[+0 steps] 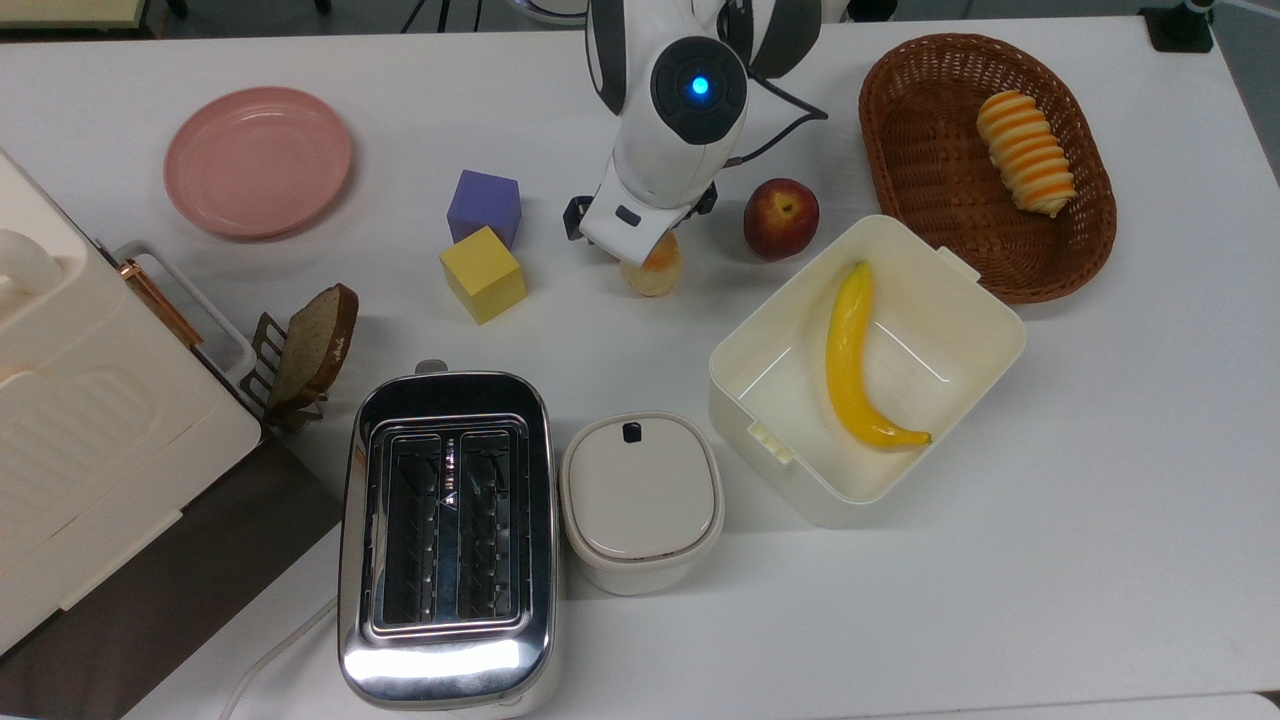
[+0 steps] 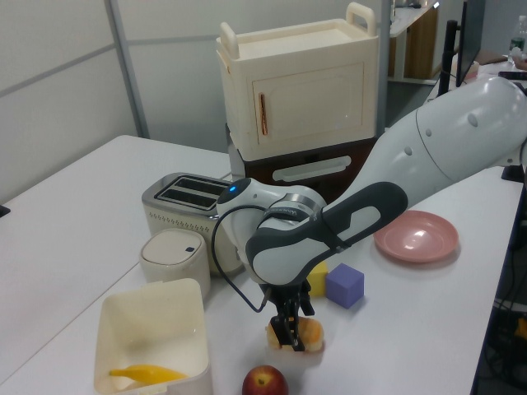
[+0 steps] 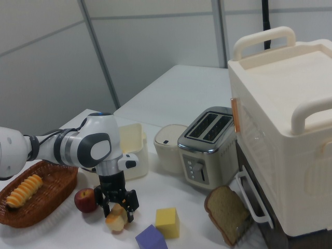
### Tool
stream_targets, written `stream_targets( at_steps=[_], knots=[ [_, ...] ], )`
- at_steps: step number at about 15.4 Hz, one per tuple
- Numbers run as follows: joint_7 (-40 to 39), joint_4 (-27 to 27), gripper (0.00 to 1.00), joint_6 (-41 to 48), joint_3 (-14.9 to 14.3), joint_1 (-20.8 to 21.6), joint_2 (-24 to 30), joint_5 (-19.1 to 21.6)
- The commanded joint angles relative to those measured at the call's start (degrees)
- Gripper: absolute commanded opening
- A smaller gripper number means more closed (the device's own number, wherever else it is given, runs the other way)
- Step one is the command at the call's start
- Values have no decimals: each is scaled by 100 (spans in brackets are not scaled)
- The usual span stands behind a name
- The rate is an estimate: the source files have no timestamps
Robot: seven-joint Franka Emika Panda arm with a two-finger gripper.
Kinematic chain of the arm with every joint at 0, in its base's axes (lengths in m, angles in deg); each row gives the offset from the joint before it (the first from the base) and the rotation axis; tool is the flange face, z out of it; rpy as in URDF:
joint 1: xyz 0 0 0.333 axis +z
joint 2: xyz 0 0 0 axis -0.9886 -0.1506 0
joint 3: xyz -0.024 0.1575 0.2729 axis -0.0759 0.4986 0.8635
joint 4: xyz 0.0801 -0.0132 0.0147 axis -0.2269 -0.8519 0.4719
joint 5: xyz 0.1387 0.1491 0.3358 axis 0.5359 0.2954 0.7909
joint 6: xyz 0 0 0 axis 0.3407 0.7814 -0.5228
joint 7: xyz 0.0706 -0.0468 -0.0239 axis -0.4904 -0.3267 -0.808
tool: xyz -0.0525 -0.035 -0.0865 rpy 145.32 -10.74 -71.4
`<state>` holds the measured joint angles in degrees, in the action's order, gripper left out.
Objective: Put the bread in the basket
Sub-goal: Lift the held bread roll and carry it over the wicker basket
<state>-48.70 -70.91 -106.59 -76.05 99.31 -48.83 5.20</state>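
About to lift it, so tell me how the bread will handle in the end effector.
The bread is probably light for its size and may dent under a hard squeeze, judging by its bun-like look. Its oblong shape could let it pivot, since the end effector straddles it at one spot. Its toasted top looks dry, so slipping seems unlikely.

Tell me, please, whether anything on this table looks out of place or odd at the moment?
Nothing is spilled or damaged. Two mild oddities: a banana lies in the cream box, and a bread slice leans on a small rack outside the toaster. The gripper is down around the bread.
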Motion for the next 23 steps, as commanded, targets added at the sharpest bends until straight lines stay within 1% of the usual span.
stream_targets(
  at_steps=[1,2,3,4,6,7,8,11,13,14,15,19,22,23],
  knots=[
    [-20,-74,64,-119,-34,40,53,-103],
    [-20,-74,40,-110,-34,31,61,-138],
    [-20,-57,21,-93,-34,22,79,-138],
    [-3,-39,11,-40,-34,31,131,-138],
    [172,30,13,100,-43,48,333,-129],
    [208,170,13,318,-43,66,403,-112],
    [278,450,13,677,-34,179,526,-60],
    [603,935,15,1032,-34,522,773,37],
    [1058,1234,19,1033,-25,873,721,46],
    [1252,1331,19,1032,-25,1040,694,46],
    [1402,1367,19,1032,-17,1242,677,55],
    [2307,1516,29,997,-17,2199,440,55],
    [2721,1578,45,980,-17,2684,159,64],
    [2853,1587,59,971,-17,2781,36,64]
  ],
)
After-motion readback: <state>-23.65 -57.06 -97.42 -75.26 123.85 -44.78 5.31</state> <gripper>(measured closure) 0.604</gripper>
